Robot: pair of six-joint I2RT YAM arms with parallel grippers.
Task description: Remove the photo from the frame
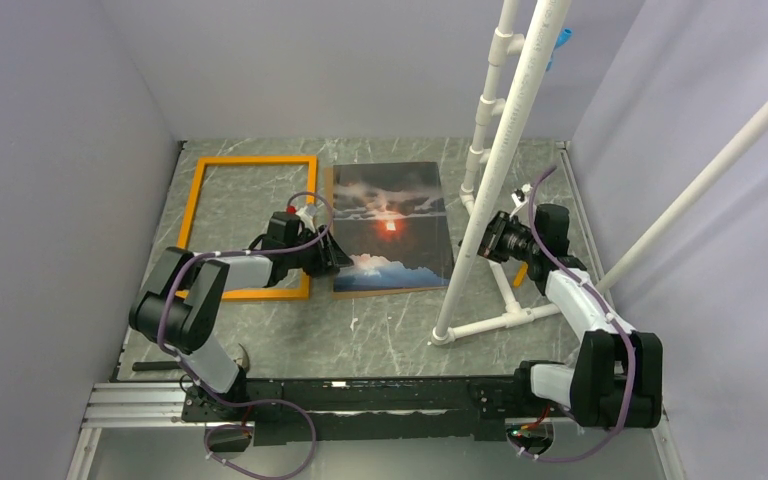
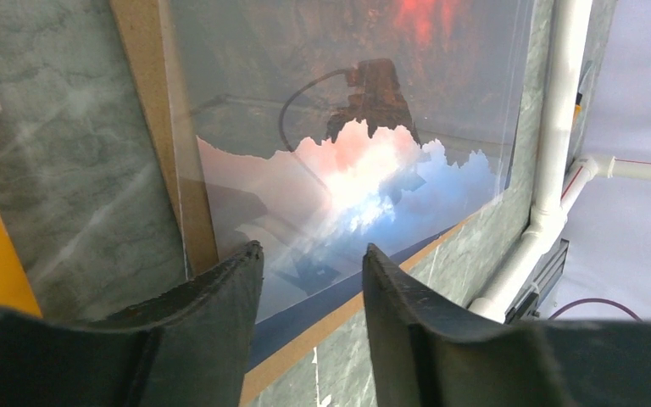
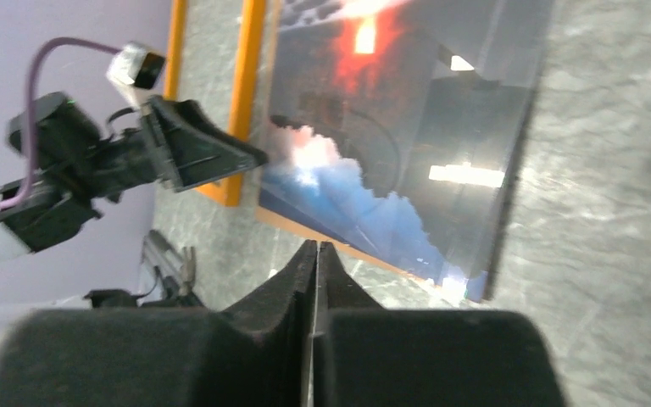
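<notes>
Open desk in front, crowded sides

Bare desk [image 1: 380, 330] lies free between the photo's [image 1: 390, 200] near edge and the arm bases. The white pipe stand [image 1: 507, 150] crowds its right edge. The frame [image 1: 255, 160] and left end effector [image 1: 332, 264] close off the left.

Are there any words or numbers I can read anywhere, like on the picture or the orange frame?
None can be read. The photo shows only a red sun and clouds, the frame is plain orange, and the white pipes carry only faint print, too small to read.
</notes>
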